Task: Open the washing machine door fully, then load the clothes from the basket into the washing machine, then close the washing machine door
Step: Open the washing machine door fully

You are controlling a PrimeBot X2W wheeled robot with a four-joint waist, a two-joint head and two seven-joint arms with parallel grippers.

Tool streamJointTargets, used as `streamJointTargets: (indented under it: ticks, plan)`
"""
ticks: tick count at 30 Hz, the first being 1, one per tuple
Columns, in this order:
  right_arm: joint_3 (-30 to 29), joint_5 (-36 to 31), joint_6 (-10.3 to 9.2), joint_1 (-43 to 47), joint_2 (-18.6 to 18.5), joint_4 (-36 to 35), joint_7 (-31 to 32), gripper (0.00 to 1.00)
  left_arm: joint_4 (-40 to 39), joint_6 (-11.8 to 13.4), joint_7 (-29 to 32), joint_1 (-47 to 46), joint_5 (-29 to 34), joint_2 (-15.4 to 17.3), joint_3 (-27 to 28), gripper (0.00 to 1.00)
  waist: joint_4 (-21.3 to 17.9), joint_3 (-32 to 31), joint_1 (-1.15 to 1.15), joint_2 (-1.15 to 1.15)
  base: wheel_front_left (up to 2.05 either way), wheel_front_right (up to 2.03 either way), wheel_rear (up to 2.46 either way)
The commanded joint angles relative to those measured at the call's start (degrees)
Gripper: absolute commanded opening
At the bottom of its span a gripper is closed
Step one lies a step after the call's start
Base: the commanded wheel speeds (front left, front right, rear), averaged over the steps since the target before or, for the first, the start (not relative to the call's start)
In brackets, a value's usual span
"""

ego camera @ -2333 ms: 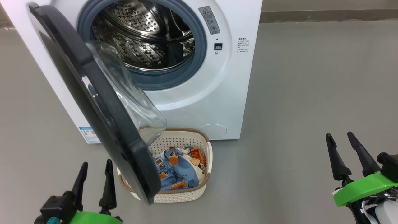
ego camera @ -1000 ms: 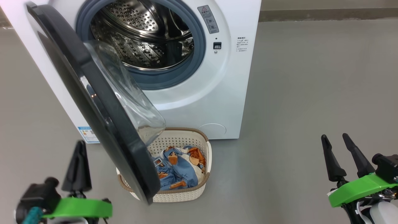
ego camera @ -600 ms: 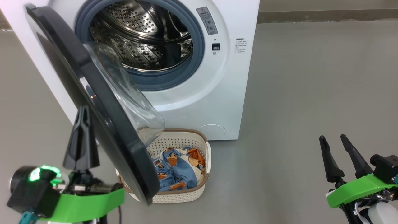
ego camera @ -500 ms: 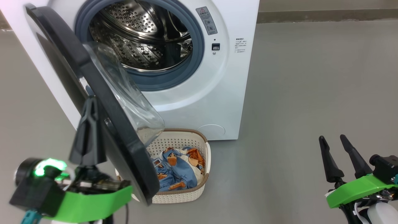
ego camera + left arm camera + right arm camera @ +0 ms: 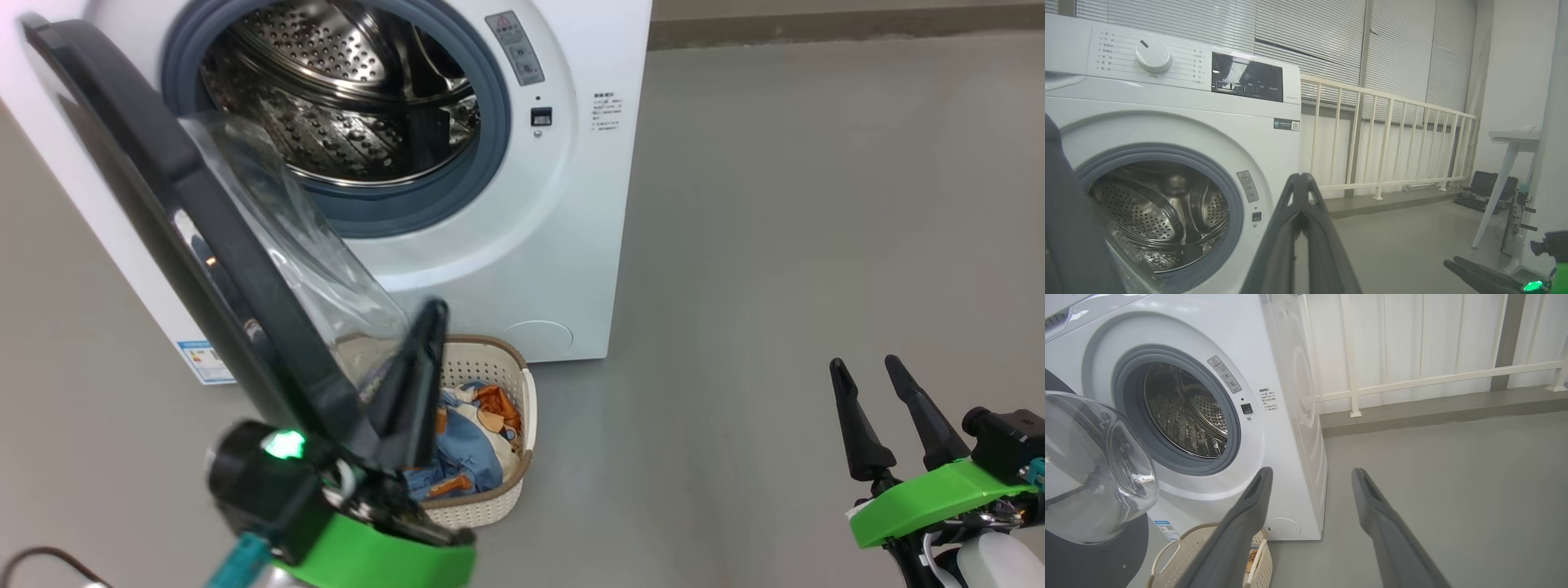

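Observation:
The white washing machine [image 5: 522, 245] stands with its steel drum [image 5: 326, 106] exposed. Its black door [image 5: 204, 237] hangs partly open, the glass bowl [image 5: 286, 237] bulging toward the drum. Below the door's free edge sits the cream basket [image 5: 498, 367], holding blue bear-print clothes [image 5: 469, 445]. My left gripper [image 5: 433, 314] is shut with nothing in it; it points up just right of the door's lower edge, over the basket. In the left wrist view its fingers [image 5: 1300, 179] meet at the tips. My right gripper [image 5: 864, 363] stands open over bare floor at the right, jaws spread [image 5: 1311, 471].
Grey floor [image 5: 816, 204] stretches wide to the right of the machine. A white railing [image 5: 1384, 143] and blinds run behind it. A white table leg [image 5: 1498, 200] and a black case [image 5: 1488, 188] stand at the far right. A blue label sticker [image 5: 202, 361] marks the machine's lower left.
My left gripper shut, rose along the door's outer side, then swung right around its lower edge to the inner side. The camera shifted slightly. The right gripper barely moved.

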Motion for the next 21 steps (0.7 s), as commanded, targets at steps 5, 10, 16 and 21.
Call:
streamJointTargets:
  ticks: [5, 10, 16, 21]
  plan:
    - [0.9, -0.7, 0.32, -1.2, -0.7, -1.1, -0.7, 1.0, 4.5, -0.4, 0.7, 0.4, -1.6, -0.2, -0.3, 0.0, -0.4, 0.7, 0.0, 0.0, 0.0, 0.0, 0.0]
    - [1.4, -0.8, 0.32, -1.4, -0.6, -0.9, -0.7, 1.0, 11.5, -0.4, -0.2, 0.4, -2.9, -0.3, 0.2, 0.0, -0.6, 1.0, 0.0, 0.0, 0.0, 0.0, 0.0]
    - [1.9, -0.6, 0.32, -1.6, -0.7, -0.4, -0.7, 1.0, 18.9, -0.5, -1.6, -0.7, -4.2, -0.2, 1.7, 0.0, -0.8, 1.0, 0.0, 0.0, 0.0, 0.0, 0.0]
    - [2.4, -0.4, 0.32, -1.8, -0.8, 0.0, -0.7, 1.0, 22.7, -0.5, -2.8, -1.6, -5.1, -0.2, 2.7, 0.0, -1.0, 0.8, 0.0, 0.0, 0.0, 0.0, 0.0]
